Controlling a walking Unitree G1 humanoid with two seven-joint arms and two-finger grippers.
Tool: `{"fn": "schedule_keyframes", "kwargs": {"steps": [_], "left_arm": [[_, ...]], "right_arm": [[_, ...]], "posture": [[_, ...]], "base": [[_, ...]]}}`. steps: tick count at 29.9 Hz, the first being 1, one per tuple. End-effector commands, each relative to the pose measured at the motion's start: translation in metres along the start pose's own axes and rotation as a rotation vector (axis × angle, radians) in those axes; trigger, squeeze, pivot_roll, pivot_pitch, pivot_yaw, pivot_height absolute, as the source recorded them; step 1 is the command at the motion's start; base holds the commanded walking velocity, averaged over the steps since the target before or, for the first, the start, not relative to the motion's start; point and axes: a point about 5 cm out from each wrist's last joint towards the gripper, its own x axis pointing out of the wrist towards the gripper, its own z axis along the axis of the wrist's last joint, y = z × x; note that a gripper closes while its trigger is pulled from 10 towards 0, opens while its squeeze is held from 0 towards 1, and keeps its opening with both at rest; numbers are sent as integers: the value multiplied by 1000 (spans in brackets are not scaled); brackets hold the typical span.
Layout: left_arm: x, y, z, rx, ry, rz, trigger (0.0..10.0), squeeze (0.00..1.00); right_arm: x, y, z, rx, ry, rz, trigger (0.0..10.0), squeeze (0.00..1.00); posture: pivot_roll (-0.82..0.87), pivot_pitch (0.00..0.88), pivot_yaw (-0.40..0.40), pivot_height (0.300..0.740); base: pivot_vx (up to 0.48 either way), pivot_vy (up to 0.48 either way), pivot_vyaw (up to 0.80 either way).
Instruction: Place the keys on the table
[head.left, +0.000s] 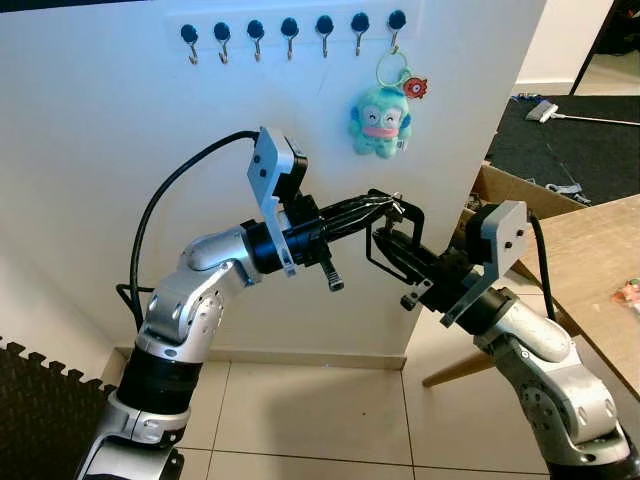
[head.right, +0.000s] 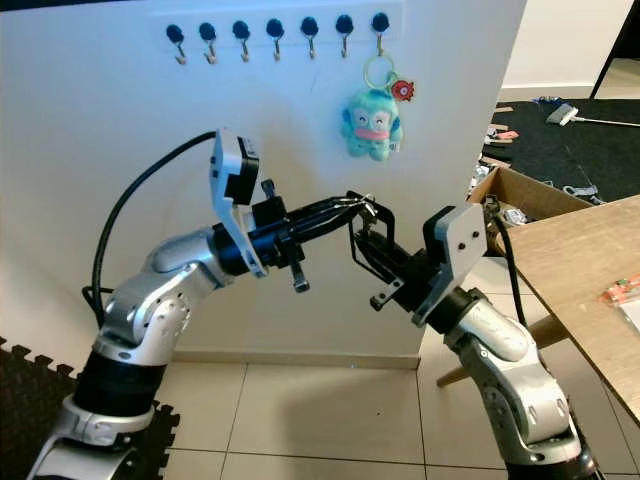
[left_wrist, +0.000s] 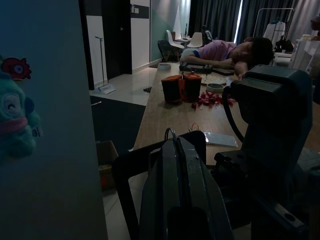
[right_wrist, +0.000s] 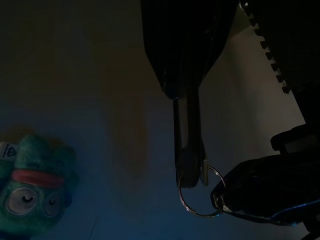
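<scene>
While both arms meet mid-air before the white wall (head.left: 100, 150), left claw (head.left: 392, 208) has fingers pinched together on a key ring (head.left: 397, 207); right claw (head.left: 380, 240) sits just under it, fingers closed. Plush keychain (head.left: 379, 122) hangs on the last of 7 hooks (head.left: 397, 20). Wooden counter (head.left: 590, 260) at right.
L wrist: fingers (left_wrist: 180, 190) closed, counter beyond w/ a person slumped on it.
R wrist: dark; key ring (right_wrist: 200, 192) hangs at the closed left fingertips (right_wrist: 189, 150).

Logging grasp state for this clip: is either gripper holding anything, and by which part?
The left gripper pinches a small key ring at its fingertips. Whether the right gripper also grips it cannot be told.
</scene>
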Motion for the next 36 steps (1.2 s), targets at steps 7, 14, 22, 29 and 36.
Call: {"fn": "schedule_keyframes", "kwargs": {"steps": [7,14,22,29,36], "left_arm": [[1,-1,2,6,-10,0,10000,1000],[-5,-12,5,-32,3,-69,10000,0],[-22,-27,-1,-115,12,-87,10000,0],[-18,-41,-22,-135,55,-21,10000,0],[3,-53,-48,27,147,34,10000,0]], "right_arm": [[-1,-1,-5,-6,11,-34,10000,0],[-2,-2,-12,-19,36,-71,10000,0],[-36,-30,-66,-30,255,-404,10000,0],[-68,-65,-62,-141,271,-748,10000,0],[-134,-97,-36,-347,284,-1190,10000,0]], "posture": [[-34,199,90,740],[-38,201,96,740],[-42,205,98,740],[-49,208,91,740],[-73,212,92,740]], "base": [[0,0,0],[0,0,0],[0,0,0],[0,0,0],[0,0,0]]}}
